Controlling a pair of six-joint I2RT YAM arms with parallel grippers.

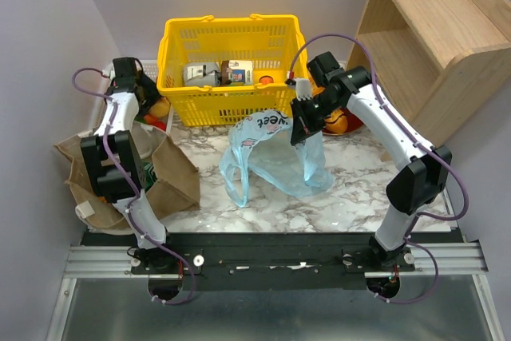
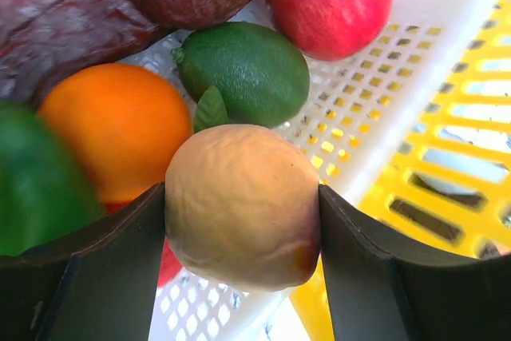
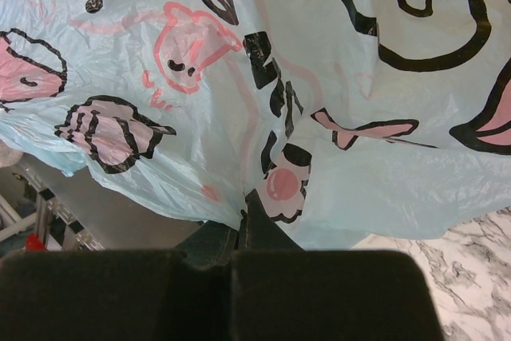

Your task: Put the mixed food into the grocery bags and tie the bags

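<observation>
Two bags show from above, neither tied: the tan bag [image 1: 172, 177] gapes at the left edge of the counter [image 1: 351, 189], and the light-blue bag [image 1: 275, 157] hangs limp from the right hand [image 1: 303, 129], seemingly empty, so nearly all packing is left. Meanwhile the left hand [image 1: 150, 104] reaches back beside the yellow basket [image 1: 231, 37]. Its wrist view shows it clamped on a pale tan fruit [image 2: 243, 205] above the white tray [image 2: 431, 5]. From the right wrist, the fingers are pinched tight on bag film.

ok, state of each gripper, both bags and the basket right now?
left gripper: shut on pale yellow fruit.
right gripper: shut on light-blue bag.
light-blue bag: held up by one edge, rest draped down, untied.
tan bag: slumped, untied.
yellow basket: upright, cartons inside.
</observation>
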